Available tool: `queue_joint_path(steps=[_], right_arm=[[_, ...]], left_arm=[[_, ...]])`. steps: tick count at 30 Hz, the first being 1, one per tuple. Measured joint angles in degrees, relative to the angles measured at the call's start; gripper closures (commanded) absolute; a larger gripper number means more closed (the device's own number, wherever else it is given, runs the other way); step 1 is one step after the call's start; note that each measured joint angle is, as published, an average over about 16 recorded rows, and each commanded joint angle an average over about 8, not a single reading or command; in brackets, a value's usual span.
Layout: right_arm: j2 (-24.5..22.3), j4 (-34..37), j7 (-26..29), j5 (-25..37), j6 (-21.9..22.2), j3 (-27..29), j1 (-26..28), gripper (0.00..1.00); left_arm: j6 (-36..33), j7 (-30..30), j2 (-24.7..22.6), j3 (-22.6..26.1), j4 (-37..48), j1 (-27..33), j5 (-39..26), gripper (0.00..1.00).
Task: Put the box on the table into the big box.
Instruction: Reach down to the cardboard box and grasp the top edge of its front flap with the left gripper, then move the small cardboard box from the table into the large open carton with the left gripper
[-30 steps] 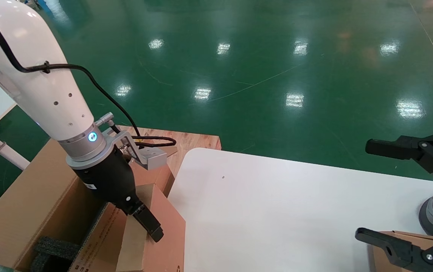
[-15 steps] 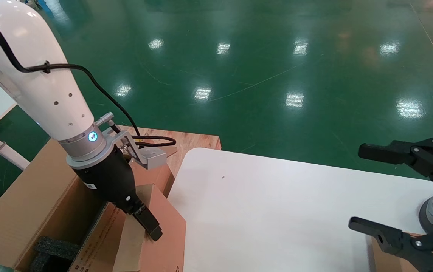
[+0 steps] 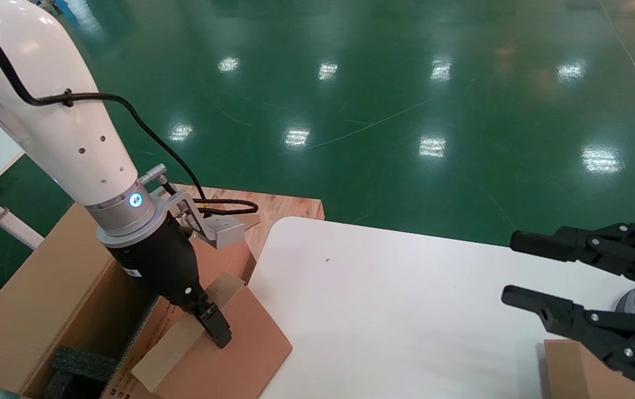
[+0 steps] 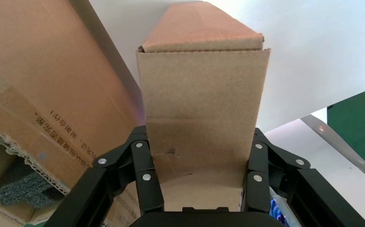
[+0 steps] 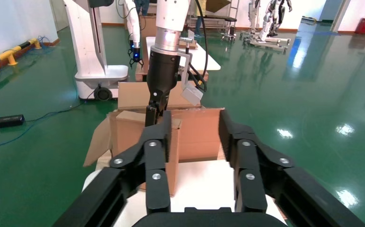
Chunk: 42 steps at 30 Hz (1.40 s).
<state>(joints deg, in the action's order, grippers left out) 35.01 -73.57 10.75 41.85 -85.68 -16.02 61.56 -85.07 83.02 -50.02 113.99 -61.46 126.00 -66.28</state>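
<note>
I stand in a robot test hall, glossy green floor [image 3: 384, 111] mirroring ceiling lights, other white robot bodies [image 5: 93, 42] parked behind, yellow-black floor barrier [image 5: 10, 56] along the wall, cardboard cartons [image 5: 133, 94] about

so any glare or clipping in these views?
Head view: ceiling-light glare patches on the green floor; the table is near blown-out, no texture. Left wrist view: the box fills the middle of the frame, evenly lit. Right wrist view: floor reflections, mild.
</note>
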Motion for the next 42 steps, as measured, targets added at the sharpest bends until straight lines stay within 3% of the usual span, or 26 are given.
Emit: queue_joint_path(steps=[9, 18, 34, 42], right_arm=[[0.00, 0.00, 0.00, 0.00, 0.00, 0.00, 0.00, 0.00], [0.00, 0.00, 0.00, 0.00, 0.00, 0.00, 0.00, 0.00], [0.00, 0.00, 0.00, 0.00, 0.00, 0.00, 0.00, 0.00], [0.00, 0.00, 0.00, 0.00, 0.00, 0.00, 0.00, 0.00]], left_arm=[[0.68, -1.12, 0.19, -2.23, 1.19, 0.99, -1.47, 1.00], [2.18, -3.85, 1.70, -7.86, 3.62, 4.54, -3.95, 1.00], [9.48, -11.95, 10.33, -21.48, 8.95, 12.24, -4.05, 1.00], [11.35, -14.94, 13.12, -23.35, 10.72, 14.66, -7.69, 1.00]])
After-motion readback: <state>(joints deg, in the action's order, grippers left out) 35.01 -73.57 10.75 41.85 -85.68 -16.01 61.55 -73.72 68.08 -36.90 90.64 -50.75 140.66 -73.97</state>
